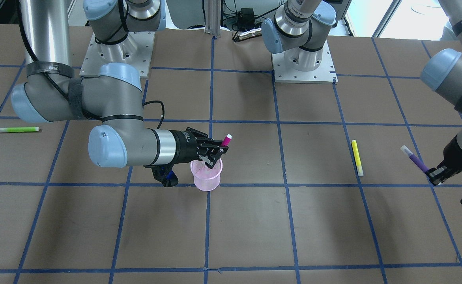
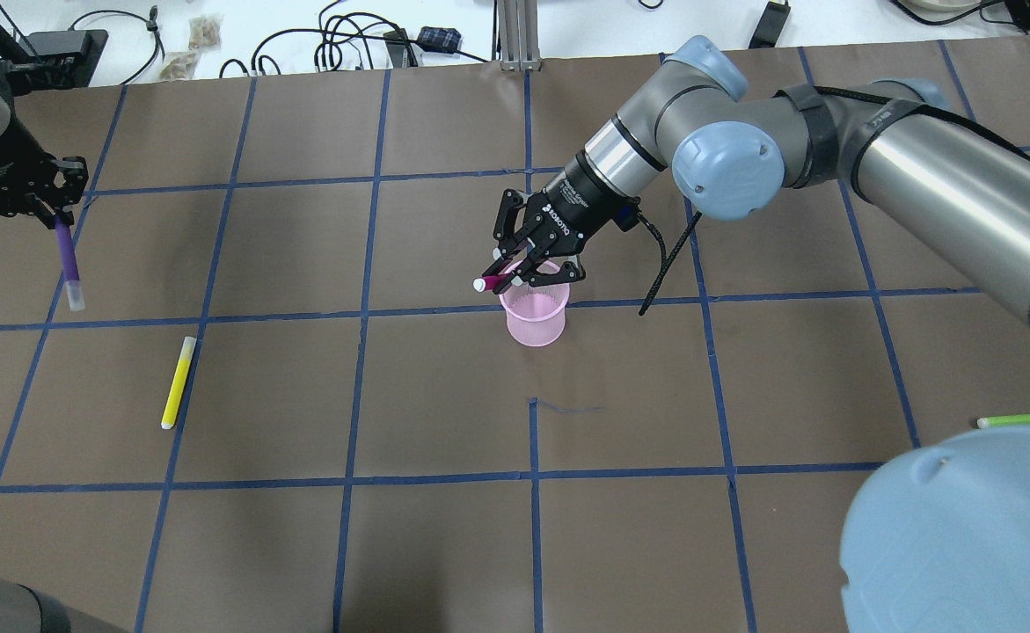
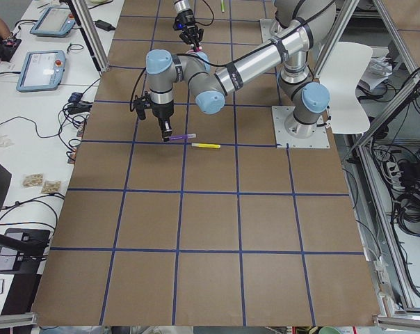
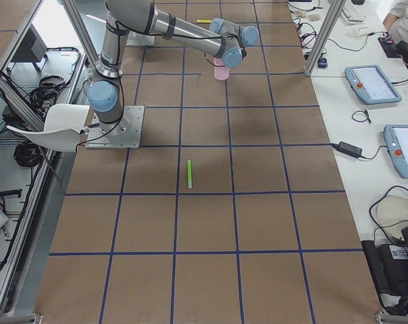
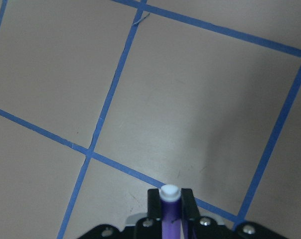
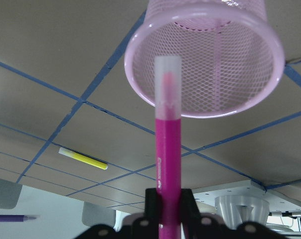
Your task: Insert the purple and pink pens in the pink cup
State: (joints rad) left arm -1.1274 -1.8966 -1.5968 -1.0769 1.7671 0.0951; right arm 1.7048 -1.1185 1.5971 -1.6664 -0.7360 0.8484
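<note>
The pink cup (image 2: 534, 316), a mesh cup, stands upright near the middle of the table (image 2: 444, 545), a little nearer the far edge than the robot's edge. Three other things lie or hang around it, all well apart from it. A yellow pen (image 2: 177, 383) lies flat toward the left end of the table. A green pen (image 2: 1025, 420) lies flat toward the right end, about midway between the robot's edge and the far edge. The purple pen (image 2: 66, 259) is well in from the left edge. Nothing lies between the cup and either claw.

The right claw (image 2: 515, 277) is over the cup's far rim and is closed narrow on the pink pen (image 2: 497, 282). The pen is tilted. In the right wrist view its clear cap end reaches across the cup's mouth. In the overhead view its white tip stands out past the rim on the left side. No view shows the pen touching the mesh.

The left claw (image 2: 57, 211) is well in from the left edge of the table, toward the far side. It is closed narrow on the upper end of the purple pen, which hangs with its pale cap pointing down above the table.

The black body of the right claw has white letters, and the pink pen has a thin printed line, but both are too small to read.
</note>
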